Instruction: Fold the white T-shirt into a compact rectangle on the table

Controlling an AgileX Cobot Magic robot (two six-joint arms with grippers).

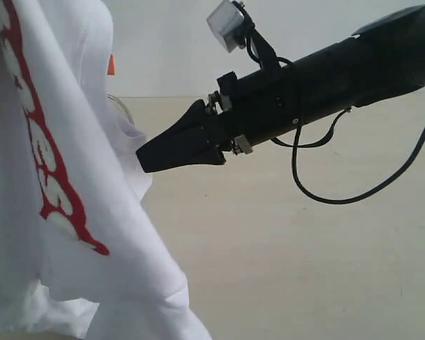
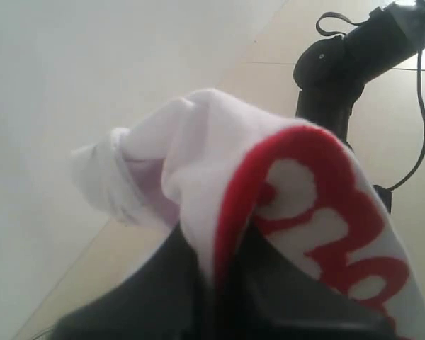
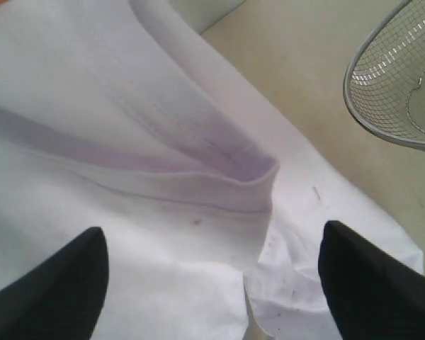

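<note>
White T-shirt (image 1: 71, 212) hanging bunched at left above surface (image 1: 304, 269), clamped in closed left fingers (image 2: 163, 297). Right fingers (image 3: 368, 276) spread wide, empty, facing a seamed fold: hem or sleeve, unclear. Step, likely: taking second hold. Next: close on that fold, then spread flat.

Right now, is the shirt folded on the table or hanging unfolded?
Hanging, unfolded: the white T-shirt drapes in loose folds, pinched in the left gripper, not flat on the table.
</note>
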